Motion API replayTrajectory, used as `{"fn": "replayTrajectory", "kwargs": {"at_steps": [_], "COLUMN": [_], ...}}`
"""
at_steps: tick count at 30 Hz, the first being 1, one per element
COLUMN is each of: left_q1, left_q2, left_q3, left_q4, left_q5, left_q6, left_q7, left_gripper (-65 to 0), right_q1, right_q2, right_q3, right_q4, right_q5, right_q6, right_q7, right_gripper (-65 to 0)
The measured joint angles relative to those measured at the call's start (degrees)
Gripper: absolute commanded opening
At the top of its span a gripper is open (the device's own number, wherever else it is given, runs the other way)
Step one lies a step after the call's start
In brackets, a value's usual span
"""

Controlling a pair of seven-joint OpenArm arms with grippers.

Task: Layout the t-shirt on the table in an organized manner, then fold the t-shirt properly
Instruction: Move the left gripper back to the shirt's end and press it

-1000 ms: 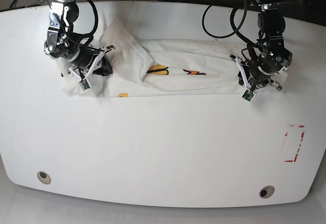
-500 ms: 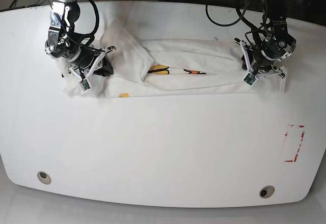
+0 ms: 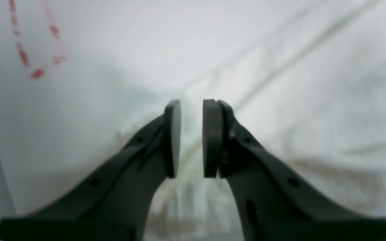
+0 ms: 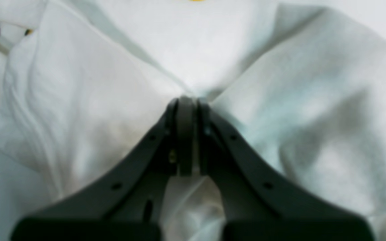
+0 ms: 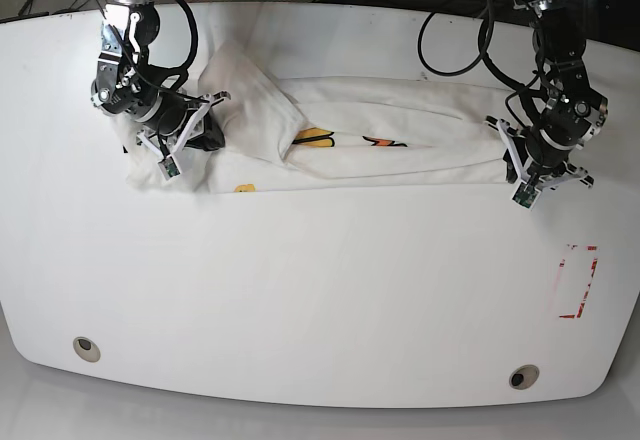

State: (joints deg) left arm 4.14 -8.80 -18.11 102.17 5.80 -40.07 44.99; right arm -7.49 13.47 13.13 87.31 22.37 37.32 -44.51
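White cotton, the t-shirt (image 5: 370, 145) lies bunched in a long band across the far half of the table (image 5: 320, 290), its long axis running from one pincer to the other; the right gripper (image 4: 186, 110) has its jaws pressed tight on a gathered fold at one end, and the left gripper (image 3: 191, 134) stands with a narrow gap holding nothing above the other end. The step in hand appears to be the layout stage, stretching the garment flat. The next move likely calls for the right gripper to open and let go of its fold.
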Motion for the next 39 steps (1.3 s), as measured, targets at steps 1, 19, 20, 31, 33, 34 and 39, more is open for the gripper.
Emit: {"fn": "replayTrajectory", "kwargs": {"at_steps": [1,19,20,31,33,34,39], "left_q1": [-0.5,-3.0,-2.6,6.9,8.2,8.9,11.3], "left_q2": [0.0,-1.4,-1.4,-2.1,-2.0,-2.0,-2.2], "left_q3": [0.0,0.0,0.1,0.0,0.0,0.0,-0.5], "left_q4": [-0.7,-10.9,-10.8,-3.7,-2.9,-2.6,-2.4], "left_q5": [0.0,0.4,0.3,0.0,-0.2,-0.3,-0.3], "left_q6": [0.0,0.0,0.0,0.0,-0.1,-0.1,-0.1], "left_q7": [0.0,0.0,-0.1,0.0,0.0,-0.1,0.0], "left_gripper": [-55.5,-55.8,-55.8,-55.8,-55.8,-55.8,-55.8], "right_q1": [0.0,0.6,0.6,0.7,0.7,0.7,0.7], "right_q2": [0.0,-0.1,-0.1,-0.2,-0.2,-0.2,-0.2], "right_q3": [0.0,0.0,0.0,0.0,0.0,0.0,0.0], "right_q4": [0.0,-0.1,-0.1,-0.1,-0.1,-0.1,-0.1], "right_q5": [0.0,-0.1,-0.1,-0.1,-0.1,-0.1,-0.1], "right_q6": [0.0,0.0,0.0,0.0,0.0,0.0,0.0], "right_q7": [0.0,-0.5,-0.5,-0.5,-0.5,-0.5,-0.5], "right_gripper": [-62.0,-62.0,-62.0,-62.0,-62.0,-62.0,-62.0]}}
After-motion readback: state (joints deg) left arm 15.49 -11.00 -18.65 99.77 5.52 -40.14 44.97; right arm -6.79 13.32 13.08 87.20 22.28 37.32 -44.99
